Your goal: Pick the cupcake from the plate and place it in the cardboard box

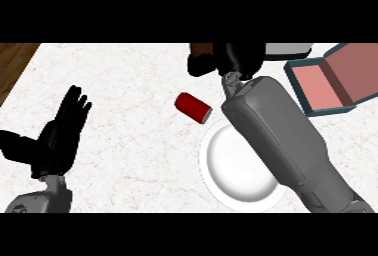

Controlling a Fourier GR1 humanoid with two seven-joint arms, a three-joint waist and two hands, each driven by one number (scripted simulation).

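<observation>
Though mostly hidden, the cupcake (201,50) sits within the curled right hand (236,57); probably light, crushable, best held by its base

Open table (133,150): a wide bare stretch lies between the left hand (60,134) and the plate (240,172), free for passage.
Can (193,107): lies tilted just beyond the plate's far-left rim, the only thing standing in that stretch.
Right forearm (284,145): crosses the plate's right side and blocks the way from plate to box (336,80).
Right hand (229,59): curled at the far edge, just left of the box, with a brown thing partly hidden in it.
Box: open, at the far right, its near-left wall close beside the forearm.
Left hand: open, fingers up, near the left edge.
</observation>
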